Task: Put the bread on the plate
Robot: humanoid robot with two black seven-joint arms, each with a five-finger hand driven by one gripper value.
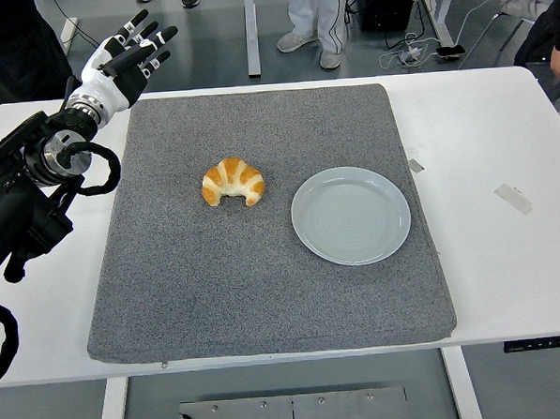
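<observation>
hovering at upper left with left hand [122,60] fingers spread, holding nothing; bread [233,182] lying mid-frame on grey mat [218,288], left of plate [351,215]; likely light, soft, crushable, so cupping its arched middle gently.

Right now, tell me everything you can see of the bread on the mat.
The bread is a single small croissant, curved like a crescent, with golden-orange crust crossed by paler cream bands. Its two tips point toward the table's near edge and its arched back faces away. It looks whole and lies flat on the grey mat, a little left of the mat's middle. It sits to the left of the pale round plate, with a clear gap between them. Nothing else touches it; the left hand is over the mat's far left corner.
</observation>
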